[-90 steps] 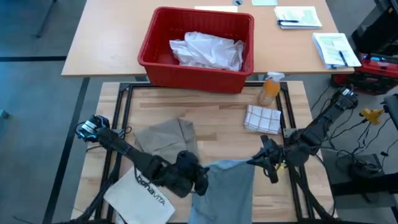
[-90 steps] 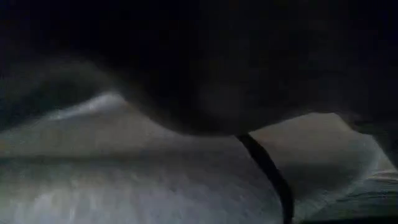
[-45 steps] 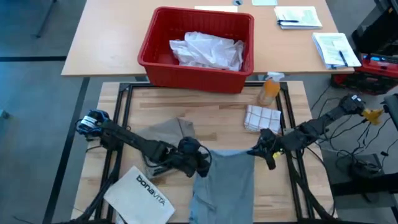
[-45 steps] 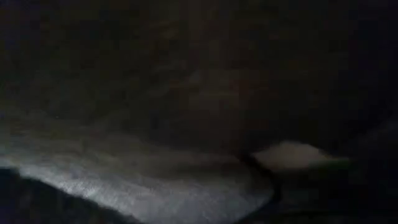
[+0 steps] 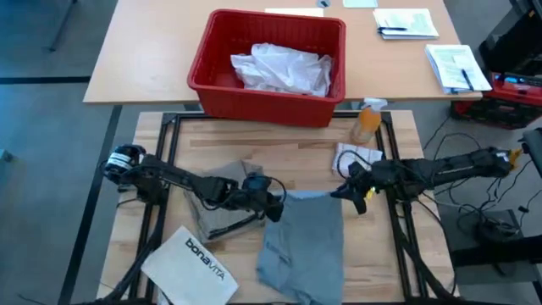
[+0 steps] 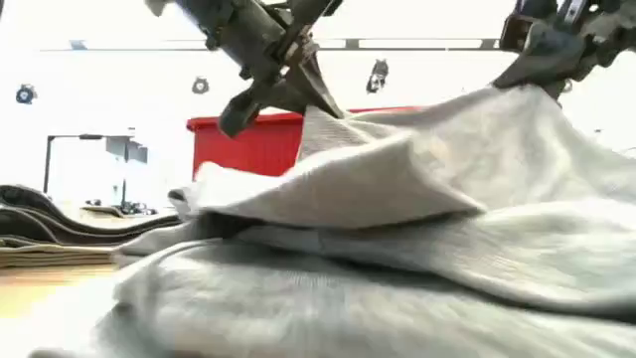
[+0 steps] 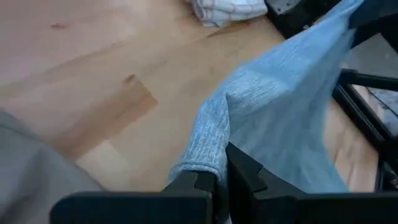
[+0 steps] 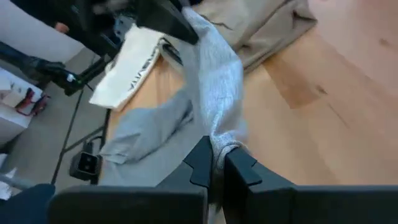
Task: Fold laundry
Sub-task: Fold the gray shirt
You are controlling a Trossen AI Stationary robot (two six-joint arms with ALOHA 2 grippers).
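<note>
The grey T-shirt [image 5: 301,241] of the laundry lies in the middle of the wooden table, with its far edge raised between both grippers. My left gripper [image 5: 275,202] is shut on that edge's left end and my right gripper [image 5: 345,191] on its right end. The low view shows the left gripper [image 6: 298,65] and the right gripper [image 6: 542,55] above the heaped cloth. A khaki-tan piece [image 5: 222,188] lies flat under my left arm. A white shirt [image 5: 284,68] sits crumpled in the red basket [image 5: 212,80]. My left gripper pinches the left end of the T-shirt's far edge [image 7: 205,155] between its two fingers, where the cloth is bunched. The fingers come slanting from the table's left. That end is lifted; the cloth slopes down to the table. My right gripper pinches the right end of the far edge [image 8: 225,140] between its two fingers, where the cloth is gathered. The fingers come from the table's right, nearly level. The edge between the two grippers [image 5: 312,196] is stretched; the body lies on the table.
A stiff white bag printed "bonavita" [image 5: 193,267] lies at the near left. A folded checked cloth [image 5: 356,158] and an orange spray bottle [image 5: 367,120] stand at the far right. The basket stands on a second table behind, with papers [image 5: 406,22].
Both grippers, still shut on the T-shirt's far edge, have gone toward the table's far edge and up. The shirt has been dragged away from the near edge, its far edge lifted and stretched, its near part trailing on the table.
</note>
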